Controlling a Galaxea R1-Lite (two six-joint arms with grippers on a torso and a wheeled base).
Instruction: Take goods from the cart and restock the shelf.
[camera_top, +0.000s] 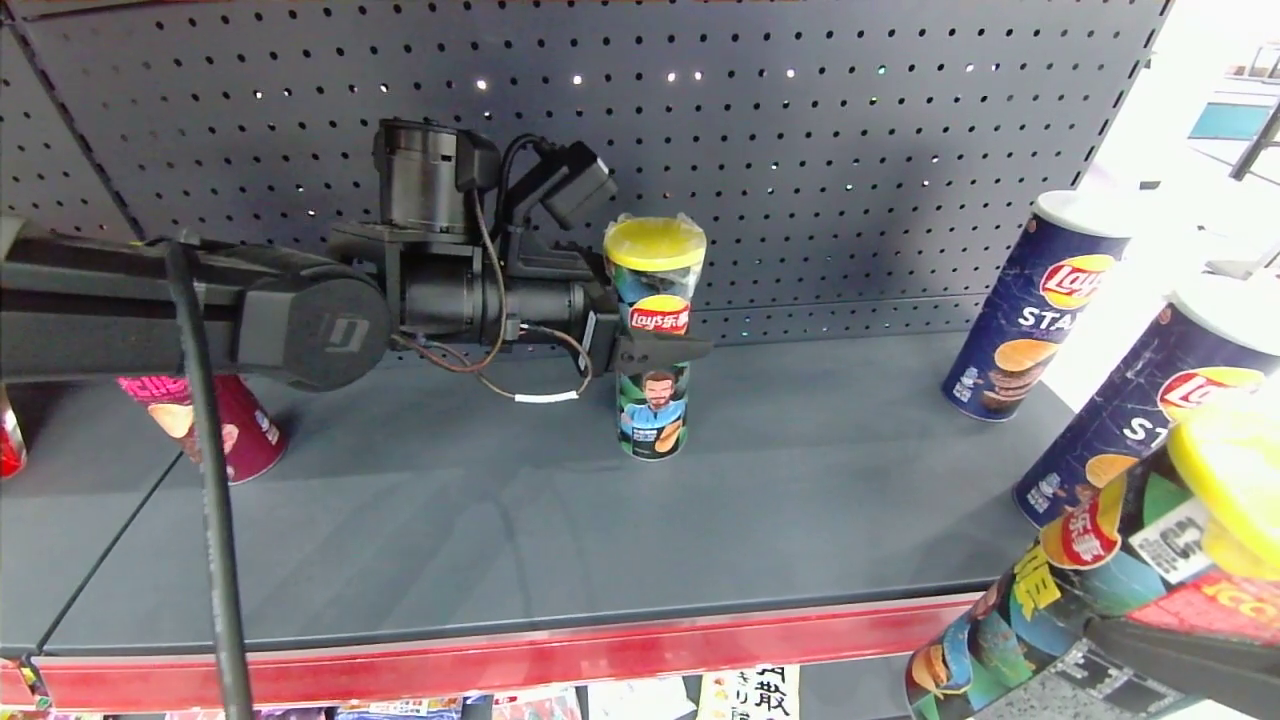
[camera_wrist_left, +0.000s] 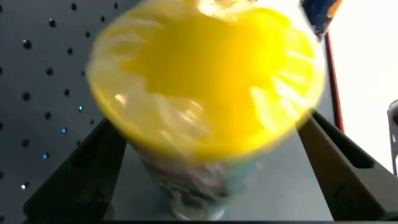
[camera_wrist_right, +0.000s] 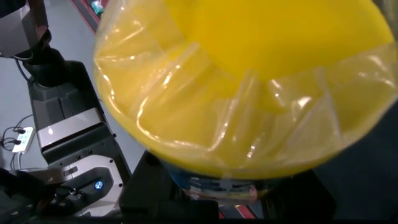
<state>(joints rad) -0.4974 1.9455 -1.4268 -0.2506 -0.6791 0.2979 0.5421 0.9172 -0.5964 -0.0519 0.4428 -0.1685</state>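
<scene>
Item 1: my left gripper (camera_top: 655, 350), open around green can (camera_top: 655, 415), upright on shelf (camera_top: 450, 520), 12 o'clock. Item 2: my right gripper (camera_top: 1160, 655), 4 o'clock, clamping second can (camera_top: 1060, 585), tilted, unshelved. Step: placing. Next, I judge: close on green can, shift it toward shelf's front

The green can (camera_top: 655, 410) has a yellow lid (camera_top: 655, 243) and a red-and-yellow logo (camera_top: 660, 317). Right of it, the navy cans (camera_top: 1020, 330) have white lids (camera_top: 1085, 212), and the teal can (camera_top: 1060, 590) is patched black, yellow and red under a yellow lid (camera_top: 1225, 480); left of it is a maroon can (camera_top: 235, 435). Behind it the pegboard (camera_top: 850, 180) is dark grey, dotted with holes; the shelf (camera_top: 450, 530) is grey, its edge (camera_top: 500, 662) red.
</scene>
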